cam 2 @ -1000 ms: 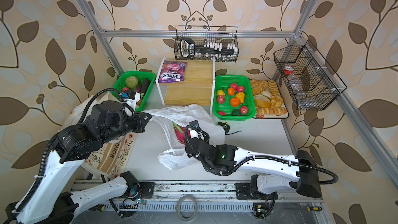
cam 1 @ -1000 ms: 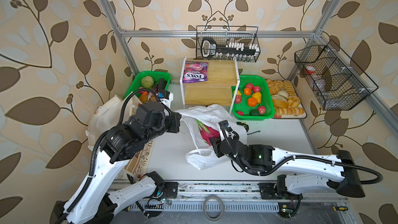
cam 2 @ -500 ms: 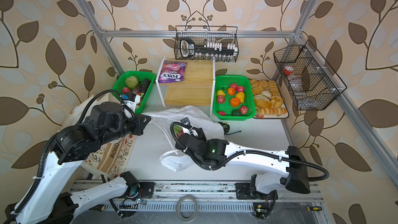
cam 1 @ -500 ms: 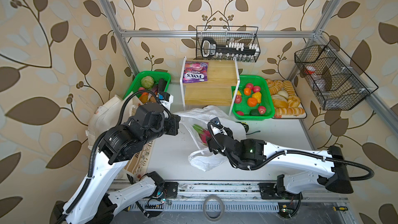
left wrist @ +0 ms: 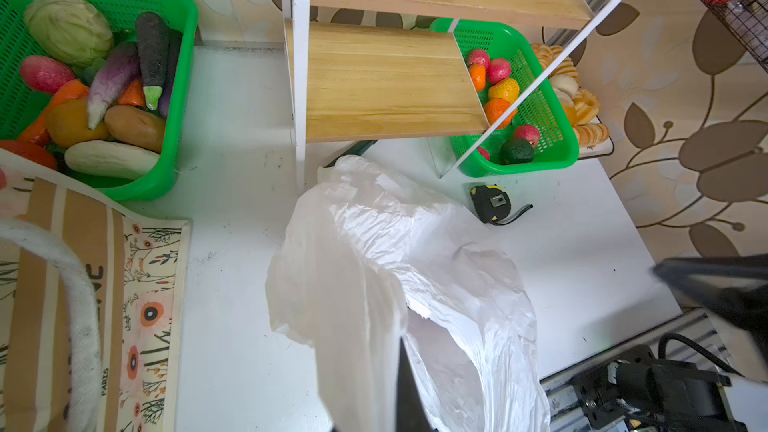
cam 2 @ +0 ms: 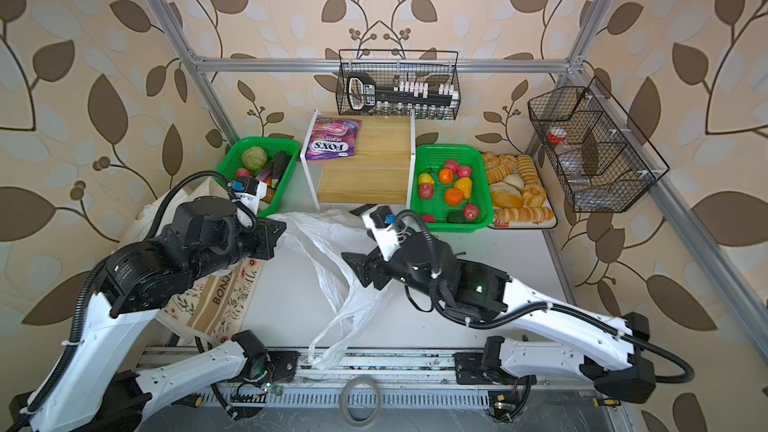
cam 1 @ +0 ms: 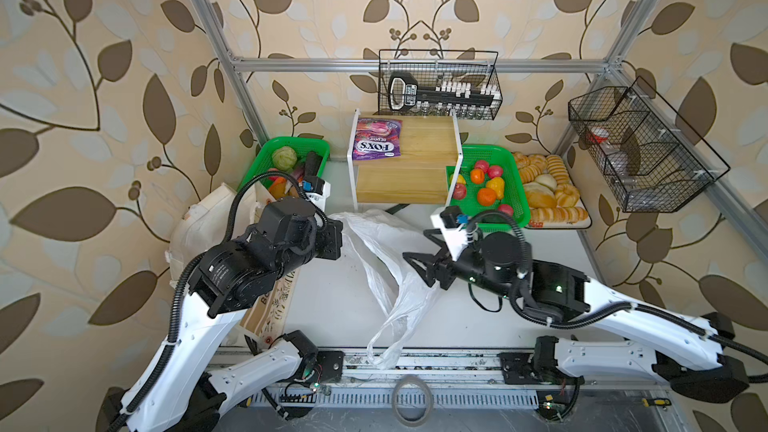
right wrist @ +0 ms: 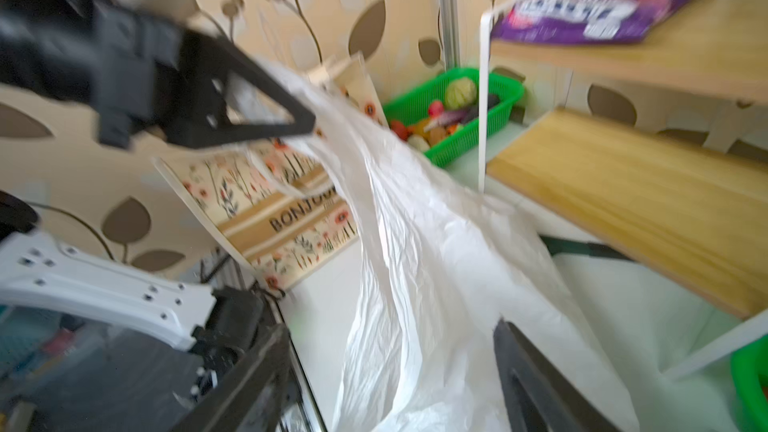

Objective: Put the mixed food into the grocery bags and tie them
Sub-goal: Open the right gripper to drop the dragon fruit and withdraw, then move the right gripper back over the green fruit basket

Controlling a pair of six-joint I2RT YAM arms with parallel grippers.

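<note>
Above the surface (cam 1: 332, 313), the left end effector (cam 1: 336, 236) pinches the plastic bag (cam 1: 390, 272) (lifted); filling it seems the step, so the spread right end effector (cam 1: 415, 248) should fetch the next food item.

Left end effector (cam 1: 337, 238) closed tight, right end effector (cam 1: 417, 270) wide apart.

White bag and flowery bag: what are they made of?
The white bag looks like thin plastic: crinkly, faintly shiny, a bit see-through. The flowery bag looks like woven cloth, maybe canvas: matte, stiff, with printed flowers and stripes.
</note>
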